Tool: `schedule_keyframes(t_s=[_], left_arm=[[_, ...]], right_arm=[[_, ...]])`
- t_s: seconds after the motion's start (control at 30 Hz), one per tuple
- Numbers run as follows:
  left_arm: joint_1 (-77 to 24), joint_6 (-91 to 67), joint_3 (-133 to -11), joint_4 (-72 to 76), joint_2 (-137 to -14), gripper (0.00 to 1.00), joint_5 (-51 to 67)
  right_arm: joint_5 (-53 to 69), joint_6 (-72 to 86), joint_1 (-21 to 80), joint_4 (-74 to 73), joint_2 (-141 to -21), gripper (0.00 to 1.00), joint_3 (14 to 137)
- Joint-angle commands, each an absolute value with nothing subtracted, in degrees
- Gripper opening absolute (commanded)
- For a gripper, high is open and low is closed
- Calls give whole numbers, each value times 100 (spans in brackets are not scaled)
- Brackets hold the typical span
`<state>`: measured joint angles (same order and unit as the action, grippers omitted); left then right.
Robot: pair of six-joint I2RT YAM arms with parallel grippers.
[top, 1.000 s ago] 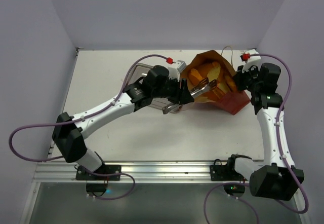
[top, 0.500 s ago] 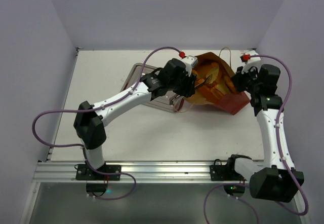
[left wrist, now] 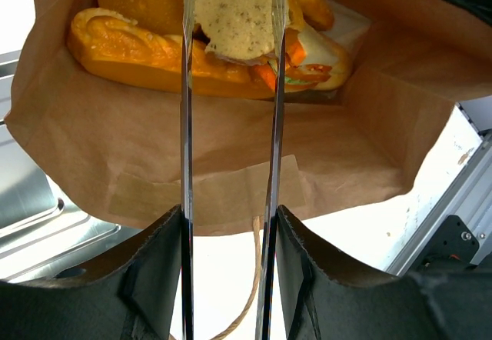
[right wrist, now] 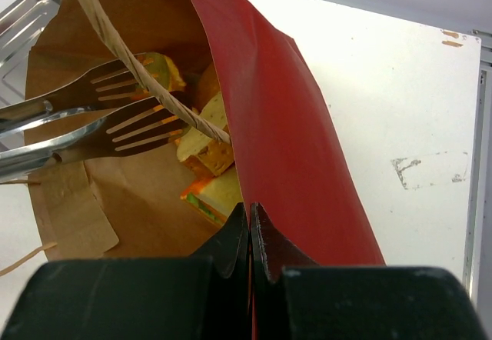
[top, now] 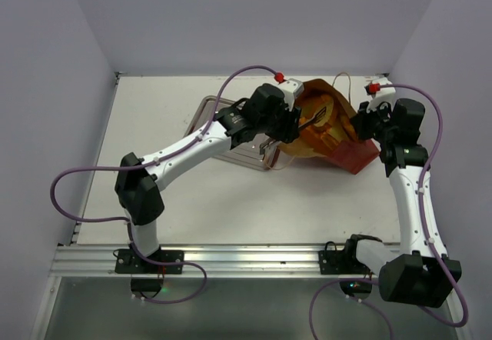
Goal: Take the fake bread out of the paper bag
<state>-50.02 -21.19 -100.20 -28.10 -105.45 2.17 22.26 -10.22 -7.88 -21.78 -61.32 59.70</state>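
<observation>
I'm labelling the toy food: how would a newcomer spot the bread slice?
Look inside the red paper bag on the white table. Among the glossy orange rolls there, it is the flat slice between the metal tongs' arms; unlike them, it is pale and speckled.

The right gripper (right wrist: pixel 249 211) has its fingers pressed together on the red wall of the paper bag (right wrist: pixel 280 125). Inside the brown interior, fork-tipped metal tongs (right wrist: pixel 131 121) reach in from the left to the fake bread (right wrist: pixel 204 151). A string handle (right wrist: pixel 127 51) crosses the opening, and a metal tray (right wrist: pixel 27 13) corner shows top left
</observation>
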Motion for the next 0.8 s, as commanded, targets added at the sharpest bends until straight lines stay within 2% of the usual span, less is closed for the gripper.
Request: schedule_keyframes(t_s=[0.0, 0.77], left_arm=[[-5036, -1969, -10345, -2654, -10600, 52, 386], [-5124, -2048, -10995, -2777, -11162, 51, 510]], right_arm=[[2347, -932, -756, -1977, -6038, 0, 5915], [2382, -905, -756, -1942, -6047, 0, 5862]])
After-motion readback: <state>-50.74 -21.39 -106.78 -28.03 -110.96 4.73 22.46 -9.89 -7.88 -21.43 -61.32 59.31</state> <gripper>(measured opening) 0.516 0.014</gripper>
